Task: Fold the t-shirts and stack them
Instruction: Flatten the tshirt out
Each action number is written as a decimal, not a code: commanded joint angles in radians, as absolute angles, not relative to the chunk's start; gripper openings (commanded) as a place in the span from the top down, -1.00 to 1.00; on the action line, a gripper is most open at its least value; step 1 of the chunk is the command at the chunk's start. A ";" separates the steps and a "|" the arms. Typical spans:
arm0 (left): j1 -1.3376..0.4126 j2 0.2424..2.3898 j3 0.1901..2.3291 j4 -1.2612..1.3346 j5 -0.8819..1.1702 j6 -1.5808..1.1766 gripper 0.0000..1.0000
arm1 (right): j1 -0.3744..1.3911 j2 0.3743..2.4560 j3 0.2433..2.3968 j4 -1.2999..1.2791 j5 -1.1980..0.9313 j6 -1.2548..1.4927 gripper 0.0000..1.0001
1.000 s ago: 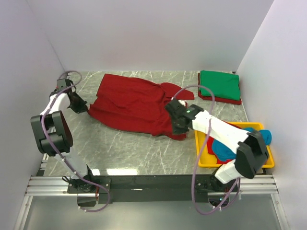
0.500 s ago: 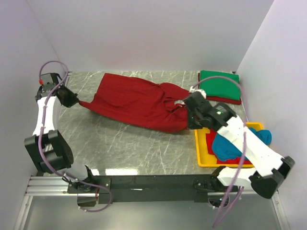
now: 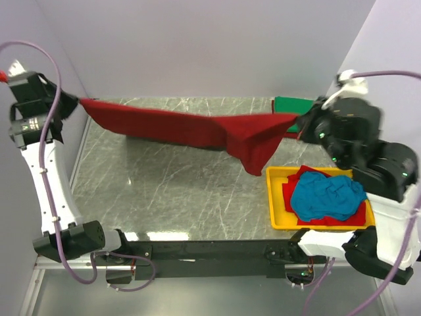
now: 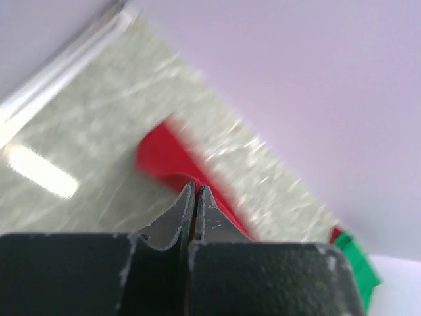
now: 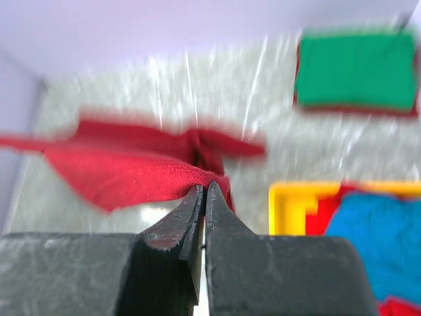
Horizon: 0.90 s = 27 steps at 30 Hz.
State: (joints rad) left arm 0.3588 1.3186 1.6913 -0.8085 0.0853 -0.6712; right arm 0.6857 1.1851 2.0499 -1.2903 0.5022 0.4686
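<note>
A dark red t-shirt hangs stretched in the air above the table, held by one end at each side. My left gripper is shut on its left corner, high by the left wall; the cloth runs off from the tips. My right gripper is shut on the right end, and red cloth bunches at its tips. A fold of the shirt droops near the tray. A folded green t-shirt lies on a red one at the back right. A teal blue t-shirt lies crumpled in the tray.
The yellow tray stands at the front right of the marble table, with another red cloth under the blue shirt. White walls close in the left, back and right sides. The right arm covers part of the green stack.
Both arms have risen and swung apart. The red shirt, lying rumpled on the table a second ago, is now lifted off it and pulled taut between the grippers.
</note>
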 commanded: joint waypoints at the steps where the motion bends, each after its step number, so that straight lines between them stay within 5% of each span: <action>1: 0.364 1.341 1.839 -0.795 0.086 -0.692 0.99 | 0.663 1.233 2.158 -1.168 0.653 0.339 1.00; 12: 0.351 1.290 2.092 -0.792 0.101 -0.770 0.99 | 0.655 1.148 2.135 -0.656 0.673 0.069 1.00; 20: 0.350 1.314 2.097 -0.715 0.161 -0.801 0.99 | 0.641 1.212 2.152 -0.555 0.675 -0.067 1.00; 27: 0.221 1.521 2.110 -0.610 0.189 -0.788 0.99 | 0.401 1.444 2.147 -0.503 0.324 0.081 1.00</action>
State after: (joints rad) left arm 0.2710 1.3941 2.0727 -0.6743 0.1875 -0.7986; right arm 0.4679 1.3083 2.1620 -0.5583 0.4873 0.0277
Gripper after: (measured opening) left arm 0.022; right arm 0.027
